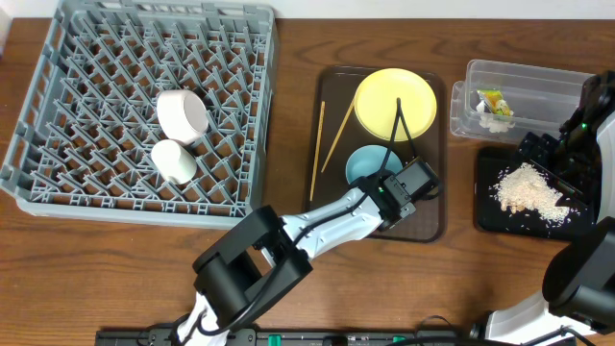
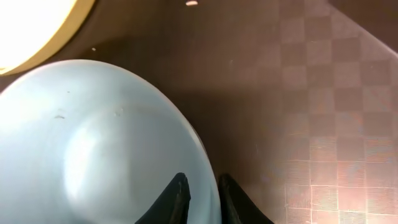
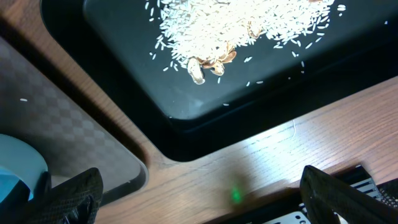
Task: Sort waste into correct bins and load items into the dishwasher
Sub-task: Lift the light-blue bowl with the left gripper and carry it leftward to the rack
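Overhead: the left gripper [image 1: 392,183] meets the light blue bowl [image 1: 365,163] at lower centre of the brown serving tray [image 1: 332,216], its fingertips hidden under its own body.

Left wrist: two black fingers [image 2: 177,199] pinch the bowl's rim, one inside and one outside; the bowl is cropped at the bottom.

Right wrist: the right gripper [image 3: 199,179] gapes wide near the black tray [image 3: 124,37], with the rice crumbs [image 3: 249,25] cut off at the top.

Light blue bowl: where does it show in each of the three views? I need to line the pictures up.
Overhead: the light blue bowl sits on the dark brown serving tray, just below the yellow plate.
Left wrist: it fills the lower left, with bare tray to its right.
Right wrist: it is probably the pale sliver at the lower left edge, on the tray.
Shared landmark: the tray.
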